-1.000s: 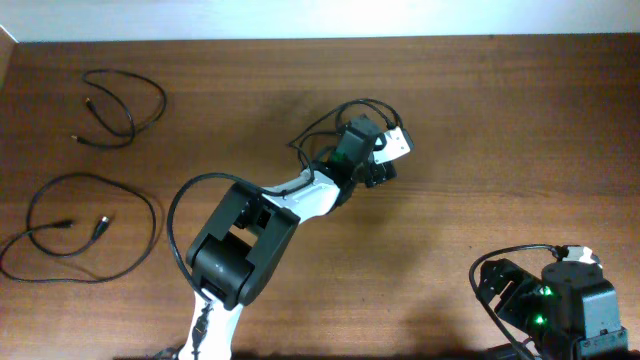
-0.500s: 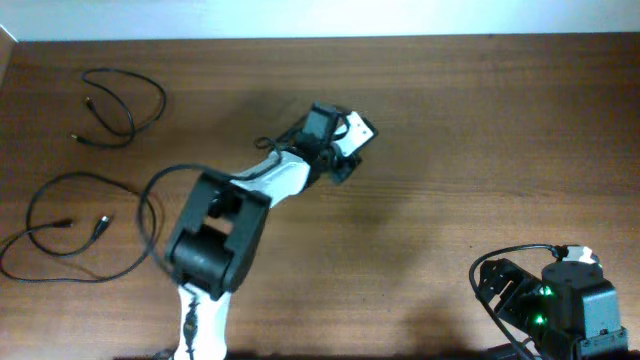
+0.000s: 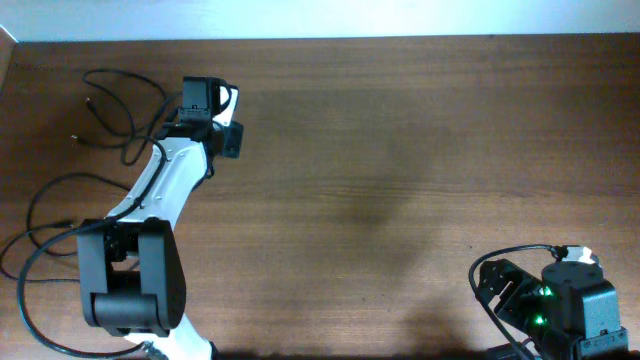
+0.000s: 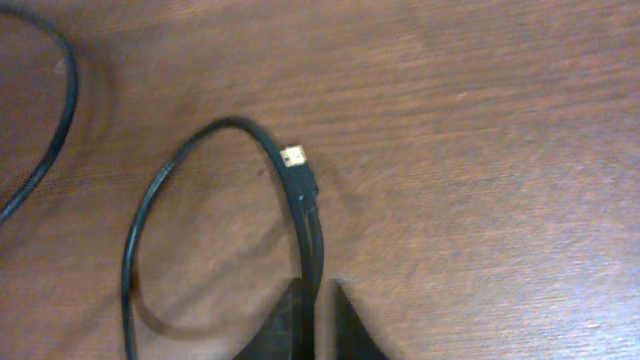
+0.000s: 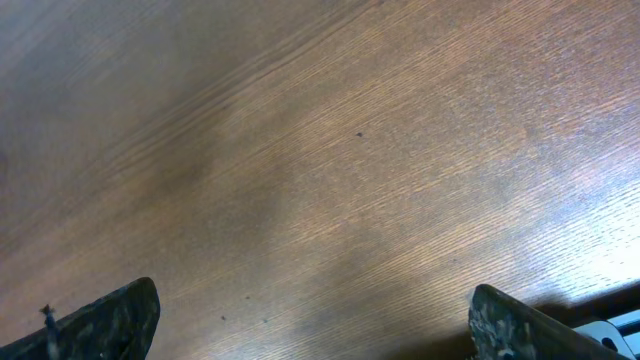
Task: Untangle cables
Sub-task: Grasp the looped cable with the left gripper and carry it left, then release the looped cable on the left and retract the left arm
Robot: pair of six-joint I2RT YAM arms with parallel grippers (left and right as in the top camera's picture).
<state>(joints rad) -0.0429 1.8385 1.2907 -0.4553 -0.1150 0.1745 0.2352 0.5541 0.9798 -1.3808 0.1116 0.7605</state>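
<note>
Between left end effector [image 4: 318,292] fingers | cable [image 4: 312,225] pinched | plug end [image 4: 294,156] just ahead

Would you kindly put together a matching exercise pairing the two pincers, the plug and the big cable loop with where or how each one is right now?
Things:
1. left pincer
2. right pincer
3. gold-tipped plug
4. large cable loop

Places or states:
A. open above the bare table
B. lying ungripped near the table's left edge
C. shut on a black cable
D. just ahead of the shut pincer, at the held cable's end

Pairs: 1-C; 2-A; 3-D; 4-B.
</note>
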